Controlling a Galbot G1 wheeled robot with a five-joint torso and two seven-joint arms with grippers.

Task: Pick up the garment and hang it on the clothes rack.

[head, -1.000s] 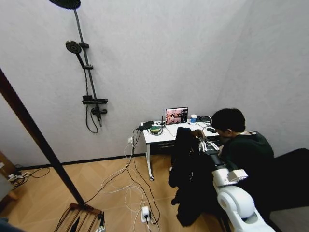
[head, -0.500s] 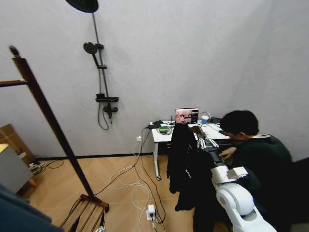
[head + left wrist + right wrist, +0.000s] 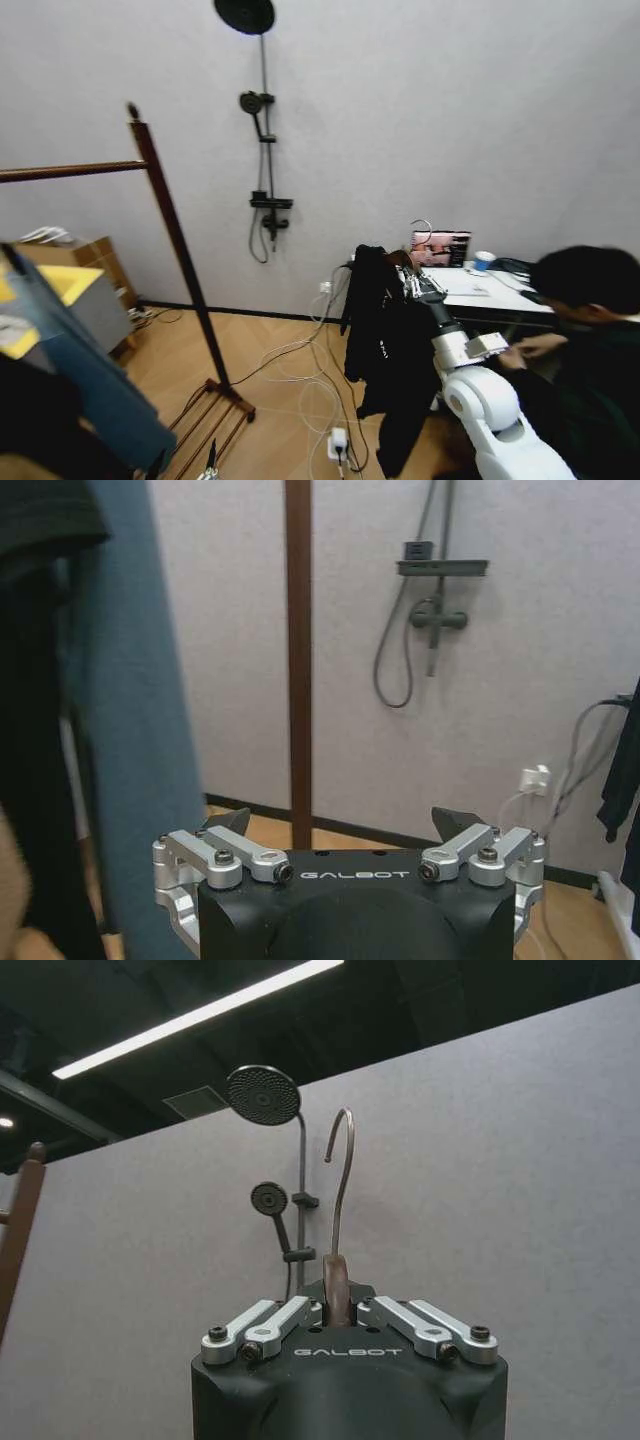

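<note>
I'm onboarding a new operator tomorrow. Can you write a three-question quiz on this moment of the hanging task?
1. True or false: the right end effector is shut on the hanger of the garment.
2. Multiple choice: where does the clothes rack stand in the head view, relative to the garment? A) to its left B) to its right C) directly behind it
3. Fill in: the fingers of the left end effector are ____.

Key
1. True: the right wrist view shows the fingers closed on the hanger neck below the metal hook.
2. A: the rack's post and rail are left of the black jacket.
3. Open: the fingertips stand wide apart, holding nothing.
</note>
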